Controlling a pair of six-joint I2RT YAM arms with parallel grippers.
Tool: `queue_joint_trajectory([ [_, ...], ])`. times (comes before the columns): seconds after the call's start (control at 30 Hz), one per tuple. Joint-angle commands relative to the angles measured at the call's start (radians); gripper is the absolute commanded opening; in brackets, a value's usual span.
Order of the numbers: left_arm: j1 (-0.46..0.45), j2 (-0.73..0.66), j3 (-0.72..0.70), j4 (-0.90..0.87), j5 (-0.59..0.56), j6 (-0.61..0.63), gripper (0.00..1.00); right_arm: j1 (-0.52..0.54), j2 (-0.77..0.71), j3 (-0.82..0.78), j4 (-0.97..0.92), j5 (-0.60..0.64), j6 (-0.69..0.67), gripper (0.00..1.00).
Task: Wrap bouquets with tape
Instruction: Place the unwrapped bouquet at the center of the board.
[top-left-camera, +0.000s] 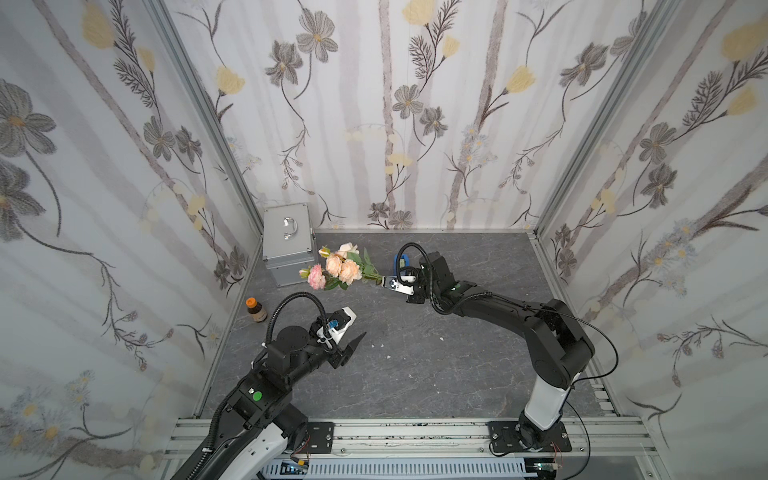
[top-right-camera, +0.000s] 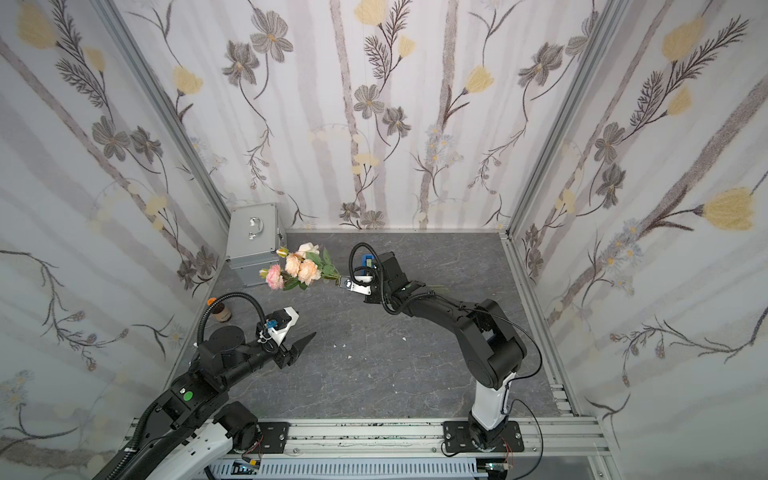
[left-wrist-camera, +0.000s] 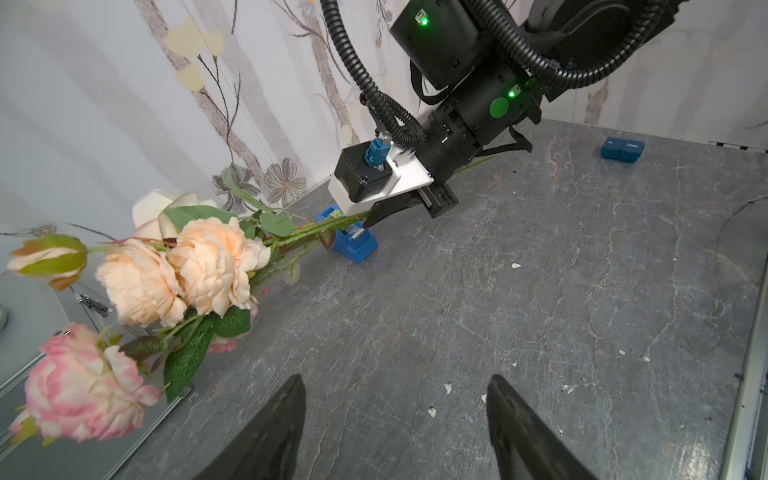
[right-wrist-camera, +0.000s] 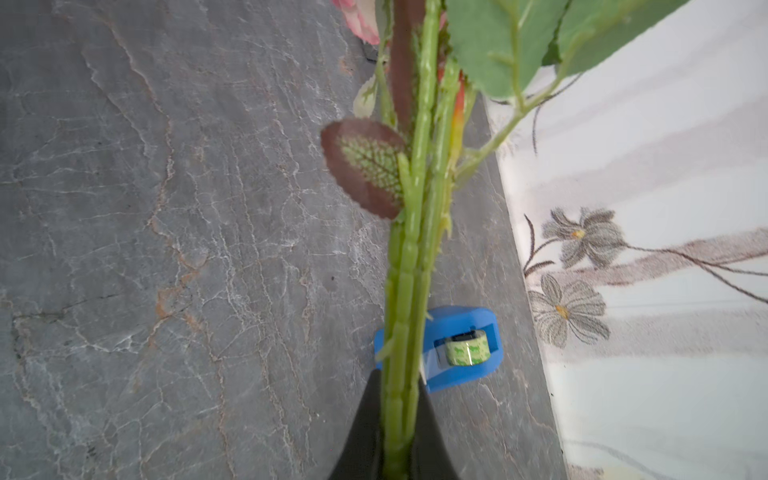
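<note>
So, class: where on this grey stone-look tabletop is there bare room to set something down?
Free: the wide middle of the grey tabletop, between the open left gripper and the right arm's base. Crowded: the far left corner, with the silver metal case, brown orange-capped bottle and held pink bouquet.

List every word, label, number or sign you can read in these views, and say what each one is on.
Nothing here reads clearly.
Small blue box: white print on its top face, too blurred to read.
Brown bottle: the label is too small to read in both top views.
Tape: only a green pattern on the roll, no letters can be made out.
</note>
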Motion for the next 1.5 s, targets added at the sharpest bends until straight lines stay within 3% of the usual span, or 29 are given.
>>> queue_joint_trajectory([
  [0.0, 0.001, 0.000, -0.005, 0.007, -0.007, 0.043, 0.70, -0.005, 0.031, -0.004, -0.014, -0.051, -0.150, 0.00],
  [0.23, 0.000, 0.027, -0.012, -0.001, -0.002, 0.068, 0.70, -0.012, 0.108, 0.032, -0.056, -0.079, -0.234, 0.00],
  [0.3, 0.001, 0.036, -0.012, -0.003, -0.005, 0.075, 0.70, -0.012, 0.133, 0.060, -0.089, -0.068, -0.258, 0.04],
  [0.37, 0.001, 0.043, -0.011, -0.006, -0.006, 0.080, 0.70, -0.014, 0.156, 0.077, -0.090, -0.058, -0.268, 0.13],
  [0.67, 0.001, 0.062, -0.009, -0.030, -0.010, 0.096, 0.70, -0.031, 0.247, 0.161, -0.107, -0.049, -0.304, 0.18],
  [0.77, 0.001, 0.069, -0.008, -0.030, -0.017, 0.106, 0.70, -0.035, 0.264, 0.172, -0.106, -0.034, -0.322, 0.22],
  [0.93, 0.001, 0.102, 0.004, -0.044, -0.023, 0.117, 0.74, -0.046, 0.249, 0.164, -0.103, -0.049, -0.313, 0.42],
  [1.07, 0.002, 0.150, 0.038, -0.074, -0.024, 0.136, 0.74, -0.046, 0.194, 0.122, -0.078, -0.053, -0.313, 0.46],
  [1.33, 0.002, 0.288, 0.123, -0.103, 0.006, 0.211, 0.75, -0.047, -0.045, -0.063, 0.140, -0.061, -0.113, 0.50],
  [1.4, 0.000, 0.329, 0.146, -0.103, 0.024, 0.226, 0.75, -0.060, -0.107, -0.082, 0.190, -0.040, 0.080, 0.55],
  [1.47, 0.002, 0.362, 0.160, -0.096, 0.033, 0.240, 0.75, -0.091, -0.156, -0.085, 0.216, -0.037, 0.288, 0.68],
])
